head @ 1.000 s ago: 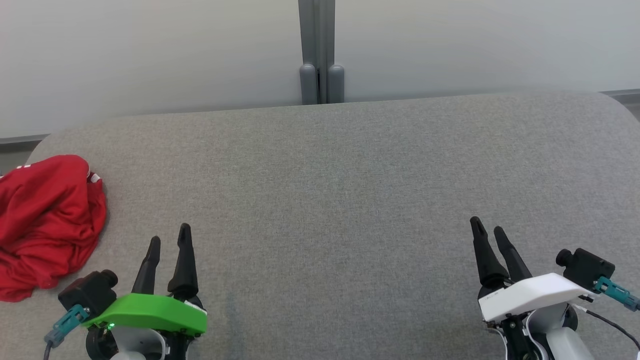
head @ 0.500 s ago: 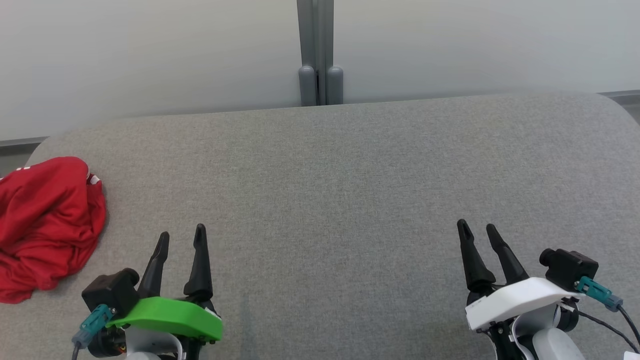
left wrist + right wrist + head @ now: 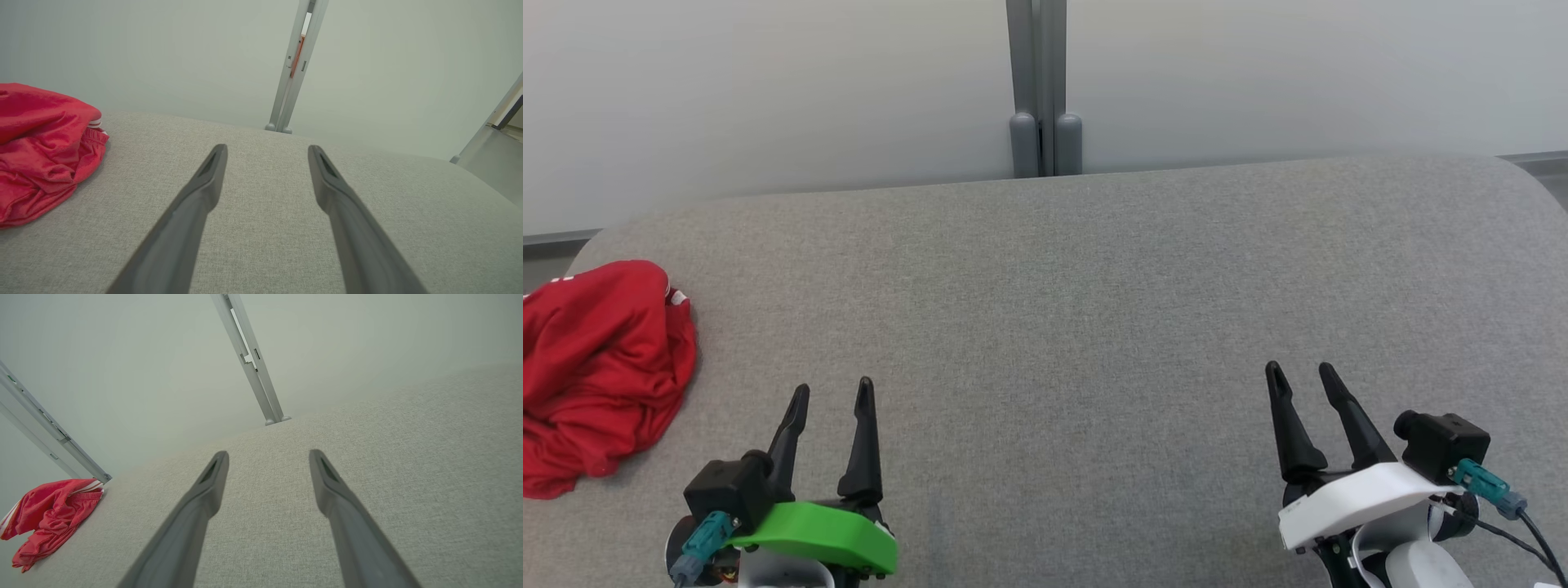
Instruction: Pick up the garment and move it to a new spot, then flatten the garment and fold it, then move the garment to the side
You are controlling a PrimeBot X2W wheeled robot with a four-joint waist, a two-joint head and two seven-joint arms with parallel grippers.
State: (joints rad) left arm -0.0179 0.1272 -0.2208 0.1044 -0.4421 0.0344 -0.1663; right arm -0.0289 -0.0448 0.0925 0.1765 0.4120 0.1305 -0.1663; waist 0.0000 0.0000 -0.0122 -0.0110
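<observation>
The garment (image 3: 600, 367), red with a glimpse of white trim, lay in a crumpled heap at the left end of the grey cloth-covered counter (image 3: 1078, 310), close to its rounded corner. It was bunched and creased, with no flat panel or clean fold line showing, and part of it ran past the left edge of the head view.

The left pincer (image 3: 833, 386) hovered near the garment but apart from it, to its right and nearer the robot. Its two dark fingers were spread wide and had hold of nothing. The right pincer (image 3: 1297, 367) was well away toward the other end of the counter, its jaws equally wide and empty. Both pointed toward the pale partition wall (image 3: 768, 90) and its grey post (image 3: 1039, 82) behind the counter.

Judged from this, no step of the task looked done. The garment was not gripped, and the broad middle of the counter, a likely place for spreading it out, had no cloth on it. The pick-up and the move to a new spot were yet to come, then the flattening, the folding, and the last shift to the side. The left pincer seemed the better placed to begin.
</observation>
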